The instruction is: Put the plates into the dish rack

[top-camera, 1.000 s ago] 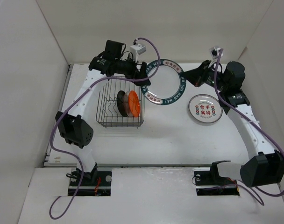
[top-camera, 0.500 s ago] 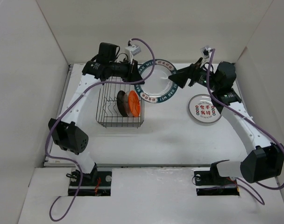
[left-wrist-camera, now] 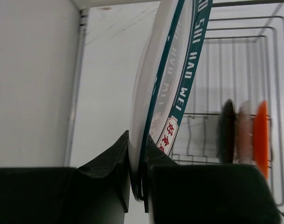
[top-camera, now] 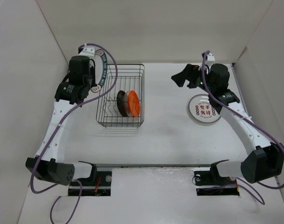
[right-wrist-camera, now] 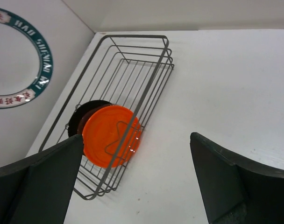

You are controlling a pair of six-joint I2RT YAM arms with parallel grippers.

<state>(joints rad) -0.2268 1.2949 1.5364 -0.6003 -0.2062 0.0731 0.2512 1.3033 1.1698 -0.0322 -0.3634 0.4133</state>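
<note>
Teal-rimmed plate [left-wrist-camera: 191,56] reading "SHI HAO WEI", clenched by left gripper [left-wrist-camera: 136,154], has swung left of dish rack [top-camera: 121,100]; right gripper [top-camera: 181,79] released.

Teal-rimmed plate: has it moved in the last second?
Yes. The teal-rimmed plate crossed from the far right corner of the dish rack to its left side, gripped by the left claw.

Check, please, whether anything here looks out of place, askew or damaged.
Nothing looks spilled or broken. The only odd placement is the teal-rimmed plate, pinched on edge in the left gripper outside the rack, on its left side by the wall. The patterned plate lies flat on the table, unloaded.
</note>
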